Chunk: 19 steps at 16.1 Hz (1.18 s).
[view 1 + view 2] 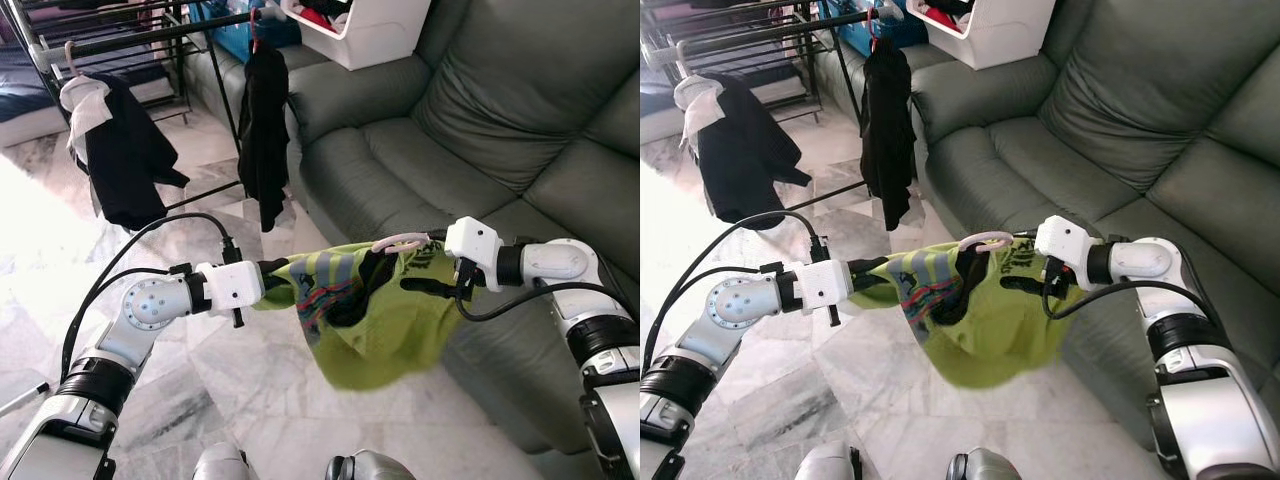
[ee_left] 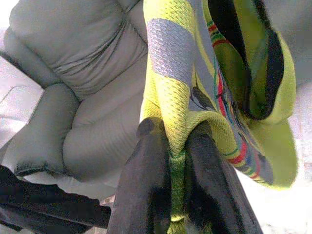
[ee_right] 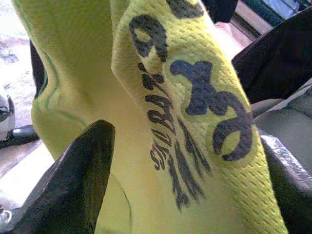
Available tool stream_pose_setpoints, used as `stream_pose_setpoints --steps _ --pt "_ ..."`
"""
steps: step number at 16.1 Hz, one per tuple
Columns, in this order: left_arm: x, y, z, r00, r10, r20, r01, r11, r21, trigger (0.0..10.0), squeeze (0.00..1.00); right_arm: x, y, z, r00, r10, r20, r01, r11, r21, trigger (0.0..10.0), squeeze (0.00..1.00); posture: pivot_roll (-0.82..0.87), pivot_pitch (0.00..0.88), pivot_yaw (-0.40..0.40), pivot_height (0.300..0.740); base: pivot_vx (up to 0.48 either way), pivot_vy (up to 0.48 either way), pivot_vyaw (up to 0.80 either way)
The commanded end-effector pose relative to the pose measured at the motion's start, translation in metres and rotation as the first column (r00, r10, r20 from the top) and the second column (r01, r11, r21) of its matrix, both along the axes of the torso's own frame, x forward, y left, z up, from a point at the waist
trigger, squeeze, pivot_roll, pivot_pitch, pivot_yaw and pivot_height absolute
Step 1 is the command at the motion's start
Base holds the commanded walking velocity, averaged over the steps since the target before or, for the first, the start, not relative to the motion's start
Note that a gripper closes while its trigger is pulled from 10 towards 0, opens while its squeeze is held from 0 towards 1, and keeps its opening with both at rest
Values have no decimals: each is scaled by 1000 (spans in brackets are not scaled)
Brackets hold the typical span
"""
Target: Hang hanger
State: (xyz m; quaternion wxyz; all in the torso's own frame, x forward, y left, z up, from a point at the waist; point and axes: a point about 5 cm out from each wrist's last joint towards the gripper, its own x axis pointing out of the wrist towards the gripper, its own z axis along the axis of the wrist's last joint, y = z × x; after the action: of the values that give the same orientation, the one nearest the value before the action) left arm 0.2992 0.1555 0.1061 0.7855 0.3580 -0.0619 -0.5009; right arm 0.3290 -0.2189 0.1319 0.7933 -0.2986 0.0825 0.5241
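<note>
A yellow-green jersey (image 1: 370, 320) with black lettering hangs on a pink hanger, whose hook (image 1: 398, 242) sticks out at the top. The jersey is stretched in the air between my two grippers, in front of the sofa. My left gripper (image 1: 272, 278) is shut on the jersey's left shoulder; the left wrist view shows the cloth (image 2: 170, 73) pinched between both black fingers (image 2: 146, 185). On the jersey's right side is my right gripper (image 1: 440, 262), with the lettered cloth (image 3: 195, 122) filling the space between its fingers (image 3: 78, 180). The black drying rack rail (image 1: 130, 35) stands at the far left.
Two black garments (image 1: 125, 160) (image 1: 264, 130) hang on the rack. A grey-green sofa (image 1: 480, 130) takes up the right side, with a white box (image 1: 360, 25) on its far end. Pale marble floor (image 1: 220, 380) lies below the jersey.
</note>
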Motion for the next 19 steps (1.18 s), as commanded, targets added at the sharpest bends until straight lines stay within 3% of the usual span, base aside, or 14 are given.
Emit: stream_pose_setpoints --steps 1,2,3,7,9,10,12,18,19 --pt "3 -10 8 998 -31 46 31 999 -12 0 0 6 12 15 995 40 95 -42 999 16 10000 0 -62 49 -68 740 0 0 0" --pt "4 -10 7 999 -31 45 31 999 -11 0 0 8 14 20 993 33 116 -39 998 52 10000 365 -62 49 -68 740 0 0 0" --pt "4 -11 7 999 -31 45 31 999 -10 0 0 9 16 23 991 28 127 -38 996 80 10000 1000 -62 49 -68 740 0 0 0" --pt "5 -10 6 999 -22 41 22 1000 -4 0 0 11 23 38 973 50 226 -72 993 91 10000 1000 -67 49 -69 740 0 0 0" --pt "5 -10 5 999 -20 40 20 1000 -3 0 0 11 25 41 975 72 211 -93 992 87 10000 596 -70 44 -69 740 0 0 0" --pt "6 -10 5 999 -18 42 18 1000 -3 0 0 9 22 38 981 86 175 -99 993 68 10000 0 -70 44 -69 740 0 0 0" --pt "7 -11 5 999 -17 45 17 1000 -5 0 0 5 13 28 991 97 92 -100 995 21 10000 0 -69 42 -70 740 0 0 0" --pt "6 -10 5 999 -21 45 22 1000 -4 0 0 4 2 15 997 72 -5 -72 996 -49 9686 0 -69 42 -70 740 0 0 0" --pt "6 -10 6 999 -22 46 22 1000 -4 0 0 4 1 14 998 66 -4 -66 996 -54 3059 0 -69 42 -70 740 0 0 0"
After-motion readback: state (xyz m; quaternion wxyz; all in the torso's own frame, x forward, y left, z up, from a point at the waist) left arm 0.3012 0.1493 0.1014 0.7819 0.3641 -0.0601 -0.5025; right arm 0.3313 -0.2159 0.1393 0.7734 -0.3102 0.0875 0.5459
